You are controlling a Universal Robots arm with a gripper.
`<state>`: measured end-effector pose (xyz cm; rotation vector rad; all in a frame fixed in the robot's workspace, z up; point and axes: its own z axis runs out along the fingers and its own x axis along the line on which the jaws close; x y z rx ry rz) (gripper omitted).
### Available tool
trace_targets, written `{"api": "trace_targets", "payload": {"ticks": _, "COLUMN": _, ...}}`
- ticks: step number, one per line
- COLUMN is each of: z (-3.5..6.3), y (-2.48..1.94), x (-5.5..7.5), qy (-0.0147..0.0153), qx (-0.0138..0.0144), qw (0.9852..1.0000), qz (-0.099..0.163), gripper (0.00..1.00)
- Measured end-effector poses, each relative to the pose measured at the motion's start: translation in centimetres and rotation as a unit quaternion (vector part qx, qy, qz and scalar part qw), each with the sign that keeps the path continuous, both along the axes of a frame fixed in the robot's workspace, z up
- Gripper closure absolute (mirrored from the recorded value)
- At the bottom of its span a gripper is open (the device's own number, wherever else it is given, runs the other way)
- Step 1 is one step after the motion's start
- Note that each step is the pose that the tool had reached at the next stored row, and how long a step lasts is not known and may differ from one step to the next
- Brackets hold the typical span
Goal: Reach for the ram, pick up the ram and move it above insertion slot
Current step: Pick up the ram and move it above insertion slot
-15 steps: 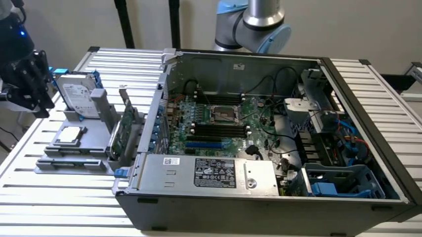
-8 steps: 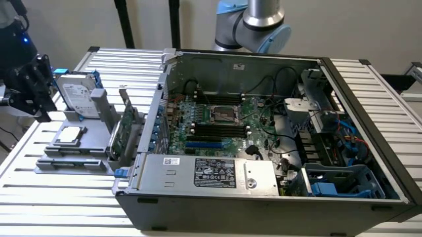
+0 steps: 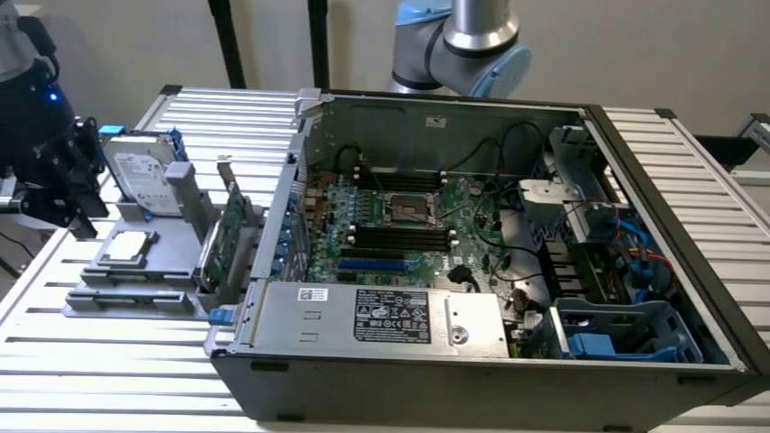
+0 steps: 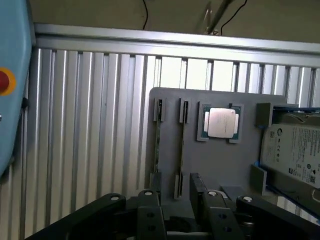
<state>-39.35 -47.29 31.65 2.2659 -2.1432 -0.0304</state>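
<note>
Item: my claw (image 4: 180, 215), fingers apart, nothing held, near one end of the gray holder (image 4: 220, 165) on the slatted counter (image 4: 90, 130). Item: ram (image 4: 180, 150), on edge in a holder slot, beside the processor (image 4: 220, 122); hard drive (image 4: 295, 150) further along.

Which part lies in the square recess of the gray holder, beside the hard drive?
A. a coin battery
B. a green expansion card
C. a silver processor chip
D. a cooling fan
C: a flat silver processor chip sits in the square recess of the gray holder, beside the hard drive.
</note>
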Motion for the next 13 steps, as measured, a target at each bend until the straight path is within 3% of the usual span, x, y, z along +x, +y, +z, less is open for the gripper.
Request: {"api": "trace_targets", "payload": {"ticks": 13, "z": -2.37, "y": -0.54, "x": 0.0, "qy": -0.0002, "qx": 0.0000, "qw": 0.9999, "qz": -0.011, "gripper": 0.64}}
